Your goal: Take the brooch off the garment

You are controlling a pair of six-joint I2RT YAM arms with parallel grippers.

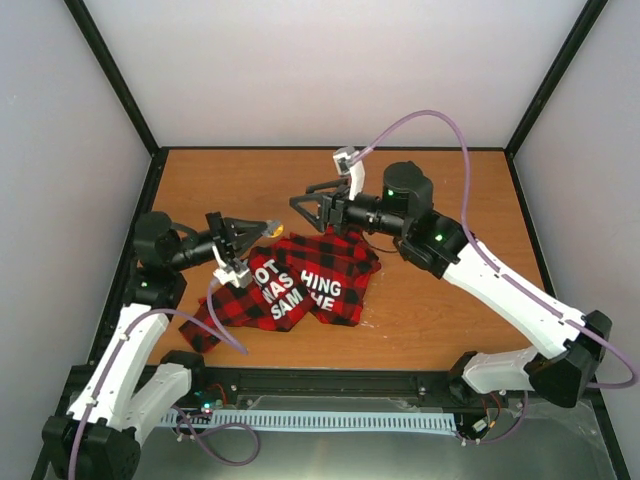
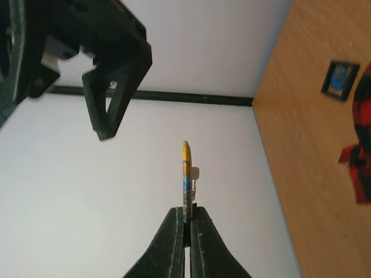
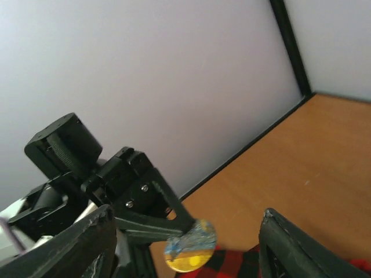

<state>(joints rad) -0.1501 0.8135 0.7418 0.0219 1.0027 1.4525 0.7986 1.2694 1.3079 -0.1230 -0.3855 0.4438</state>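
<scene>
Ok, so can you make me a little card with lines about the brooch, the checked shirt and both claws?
brooch: round, yellow and blue, off the shirt, up in the air
left claw: shut on the brooch's edge
right claw: open, holding nothing, close to the brooch
shirt: red-and-black checks, white letters, crumpled on the table
job: the brooch looks removed already

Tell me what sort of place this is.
Likely a robot lab's enclosed test cell: plain white walls in black framing box in a wooden table, and the left arm and right arm are bolted at its near edge.
</scene>
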